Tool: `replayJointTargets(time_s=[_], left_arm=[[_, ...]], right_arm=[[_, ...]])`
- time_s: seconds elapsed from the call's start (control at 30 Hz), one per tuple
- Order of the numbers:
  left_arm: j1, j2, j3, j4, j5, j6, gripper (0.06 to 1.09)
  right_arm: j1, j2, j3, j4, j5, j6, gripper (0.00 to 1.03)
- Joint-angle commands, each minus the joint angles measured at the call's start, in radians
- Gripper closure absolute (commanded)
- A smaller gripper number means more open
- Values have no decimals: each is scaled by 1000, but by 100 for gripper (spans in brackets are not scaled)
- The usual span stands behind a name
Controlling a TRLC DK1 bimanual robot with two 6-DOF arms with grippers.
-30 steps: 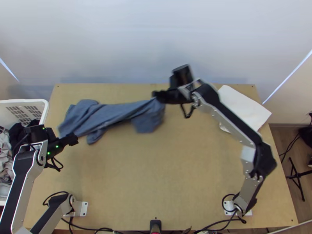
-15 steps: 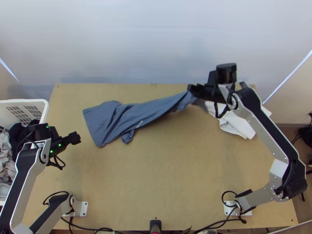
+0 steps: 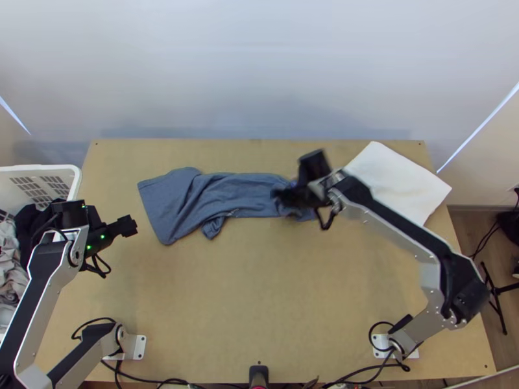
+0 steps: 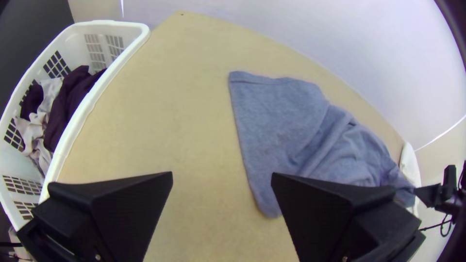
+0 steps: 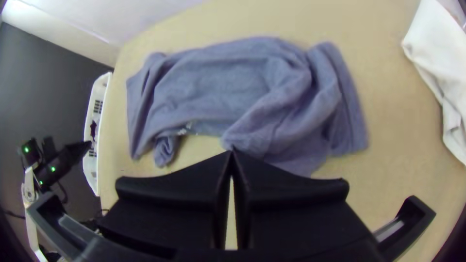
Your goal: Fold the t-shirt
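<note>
The blue-grey t-shirt point(image 3: 220, 194) lies as a long wrinkled strip across the table's far half, its left part flatter and its right end bunched. Over that right end is my right gripper point(image 3: 277, 193). In the right wrist view my right gripper point(image 5: 232, 152) has its fingertips pressed together on an edge of the t-shirt point(image 5: 218, 82). My left gripper point(image 3: 133, 225) hangs left of the cloth, apart from it. The left wrist view shows my left gripper point(image 4: 222, 177) with its fingers wide apart and nothing between them, the t-shirt point(image 4: 276, 121) lying beyond.
A white folded cloth point(image 3: 396, 181) lies at the table's far right corner. At the left edge stands a white laundry basket point(image 3: 72, 178) with dark and pale clothes. Bare wood point(image 3: 246, 292) stretches between the t-shirt and the near edge.
The right gripper went right, drawing the t-shirt with it, then came back left and nearer; the raised right end has come down. The left gripper shifted slightly right.
</note>
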Motion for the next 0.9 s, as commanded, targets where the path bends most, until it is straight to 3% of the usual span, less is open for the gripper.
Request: replayJointTargets(time_s=[0.0,0.17,0.2,0.33,0.4,0.77,0.87], left_arm=[[-2,12,3,0,-1,-3,10],[-2,18,-3,3,-1,-3,10],[-2,19,-3,4,-1,-3,10],[-10,27,0,6,-7,-4,10],[-13,30,0,6,-8,-6,10],[-21,42,2,6,-15,-6,10],[-33,50,3,10,-25,-7,10]], right_arm=[[181,16,-105,-47,-18,49,100],[295,-7,-217,-47,-38,32,100],[310,-7,-229,-41,-38,27,94],[321,-26,-237,-40,-38,-10,56],[308,-59,-229,-34,-37,-11,45],[247,-230,-358,-73,-54,32,44],[250,-224,-390,-66,-58,59,52]])
